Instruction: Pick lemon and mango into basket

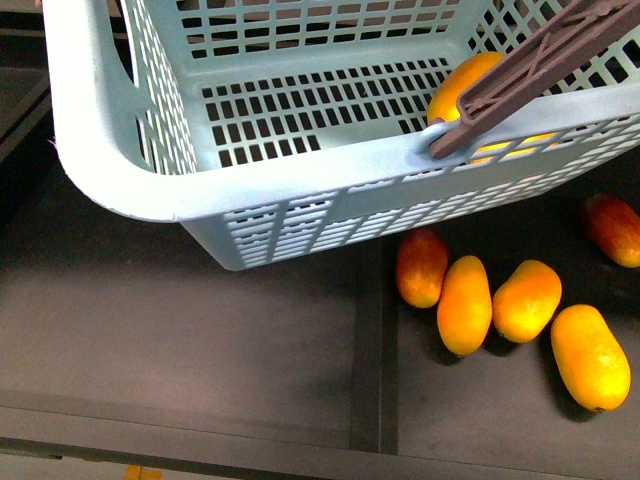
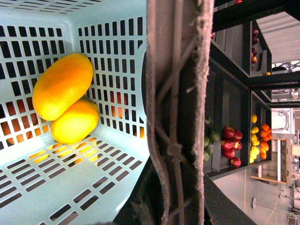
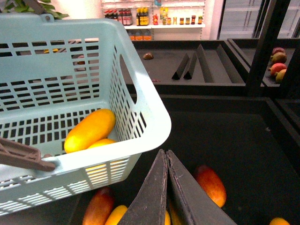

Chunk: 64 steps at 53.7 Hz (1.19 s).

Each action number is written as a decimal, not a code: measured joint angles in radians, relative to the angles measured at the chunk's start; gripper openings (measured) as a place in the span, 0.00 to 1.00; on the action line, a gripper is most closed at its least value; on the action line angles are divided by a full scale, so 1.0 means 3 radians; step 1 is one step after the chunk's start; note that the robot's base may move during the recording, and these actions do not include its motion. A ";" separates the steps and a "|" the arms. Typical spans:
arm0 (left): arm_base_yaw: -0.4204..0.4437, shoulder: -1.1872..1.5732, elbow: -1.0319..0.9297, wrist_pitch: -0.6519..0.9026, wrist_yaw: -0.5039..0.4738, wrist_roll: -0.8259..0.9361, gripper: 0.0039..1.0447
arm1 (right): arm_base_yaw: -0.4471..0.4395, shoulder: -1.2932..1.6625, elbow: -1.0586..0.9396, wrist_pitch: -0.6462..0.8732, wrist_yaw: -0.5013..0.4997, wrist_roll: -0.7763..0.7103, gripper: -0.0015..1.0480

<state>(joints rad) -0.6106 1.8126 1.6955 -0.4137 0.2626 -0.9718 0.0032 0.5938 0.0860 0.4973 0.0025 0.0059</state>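
Yellow fruits, the mango (image 2: pixel 63 91) and the lemon (image 2: pixel 75 123), lie touching in the basket (image 1: pixel 150 190), so your job looks done. Your right gripper (image 3: pixel 167 161) has its jaws pressed together and empty; the left gripper's jaws you cannot see.

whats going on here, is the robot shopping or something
Sort of. It is collecting fruit into a light blue basket held over a dark produce shelf. A mango and a smaller yellow lemon already lie touching in one corner of the basket. The right hand is shut and empty, above the loose mangoes left on the shelf. The left hand is not visible; a brown basket handle runs down the middle of its camera view.
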 joint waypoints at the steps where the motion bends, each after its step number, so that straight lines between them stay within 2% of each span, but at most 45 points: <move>1: 0.0000 0.0000 0.0000 0.0000 0.0001 0.0000 0.06 | 0.0000 -0.0028 -0.0013 -0.0018 0.0000 0.0000 0.02; 16: 0.0000 0.0000 0.0000 0.0000 -0.0003 0.0001 0.06 | 0.0000 -0.0549 -0.0165 -0.0378 0.0000 0.0000 0.02; 20: 0.0000 0.0000 0.0000 0.0000 -0.0003 0.0000 0.06 | 0.0000 -0.0608 -0.0229 -0.0317 -0.0005 0.0000 0.02; 56: 0.0000 0.0000 0.0000 0.0000 0.0000 -0.0001 0.06 | 0.0000 -0.1397 -0.0229 -0.1074 -0.0004 -0.0001 0.02; 61: 0.0000 0.0000 0.0000 0.0000 0.0009 -0.0001 0.06 | 0.0000 -0.1784 -0.0228 -0.1572 0.0001 -0.0001 0.02; 64: 0.0000 0.0000 0.0000 0.0000 0.0006 -0.0001 0.06 | 0.0000 -0.1915 -0.0228 -0.1630 -0.0004 -0.0003 0.02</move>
<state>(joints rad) -0.6106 1.8126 1.6955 -0.4137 0.2646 -0.9722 0.0032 0.0193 0.0177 0.0082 0.0013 0.0051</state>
